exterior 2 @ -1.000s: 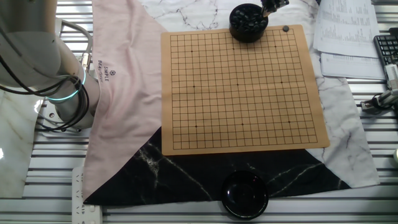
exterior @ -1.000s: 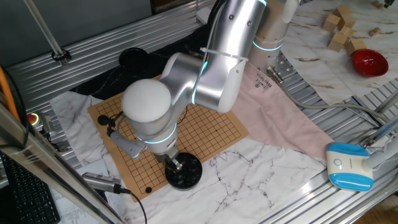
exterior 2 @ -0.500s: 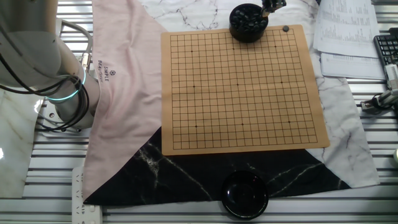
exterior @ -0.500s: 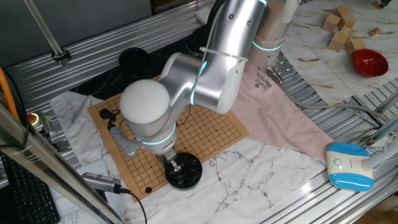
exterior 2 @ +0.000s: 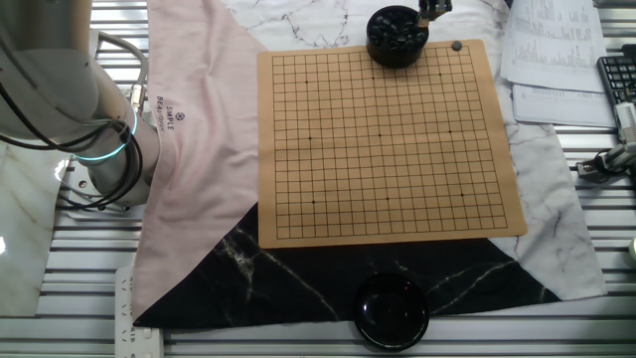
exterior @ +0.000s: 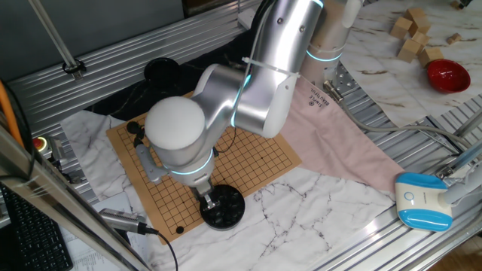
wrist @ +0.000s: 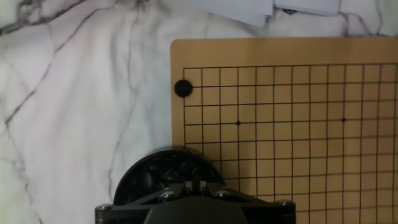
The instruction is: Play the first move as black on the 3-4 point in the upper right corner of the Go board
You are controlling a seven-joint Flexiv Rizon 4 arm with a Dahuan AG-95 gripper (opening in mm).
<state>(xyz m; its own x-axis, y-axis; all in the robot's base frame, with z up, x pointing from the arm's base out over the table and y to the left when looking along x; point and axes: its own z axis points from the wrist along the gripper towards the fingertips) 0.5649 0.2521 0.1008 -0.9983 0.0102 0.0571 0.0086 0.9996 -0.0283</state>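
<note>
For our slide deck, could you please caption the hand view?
Hand view: gripper above the round black bowl at the tan wooden Go board, one black stone on its edge line.

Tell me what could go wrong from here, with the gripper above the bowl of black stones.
1. The gripper hangs well above the bowl of stones, which overlaps the board edge. A dip off-centre might nudge the bowl across the grid or lift more than one stone.
2. A black stone already lies on the outermost line near the corner, not on a 3-4 point. A low pass toward that corner could knock it.
</note>
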